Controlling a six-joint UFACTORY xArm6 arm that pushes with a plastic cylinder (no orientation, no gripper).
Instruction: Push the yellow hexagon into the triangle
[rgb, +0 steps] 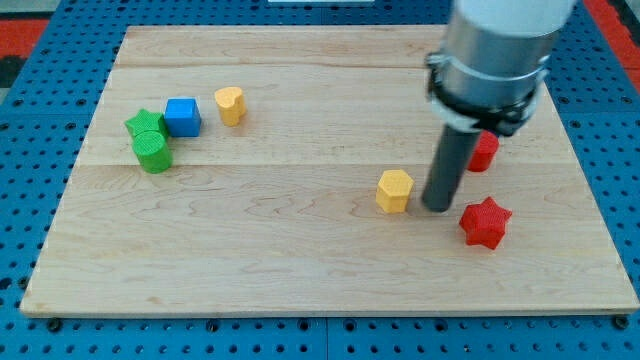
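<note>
The yellow hexagon (395, 190) lies right of the board's middle. My tip (437, 207) stands just to its right, a small gap away. No triangle block can be made out. A red star (485, 222) lies just right of the tip and a little lower. A second red block (484, 151) shows above the star, partly hidden behind the rod, so its shape cannot be told.
At the view's upper left lie a yellow heart (231, 104), a blue cube (182, 116), a green star (143, 124) and a green cylinder (153, 152), close together. The wooden board (300, 260) rests on a blue pegboard (30, 120).
</note>
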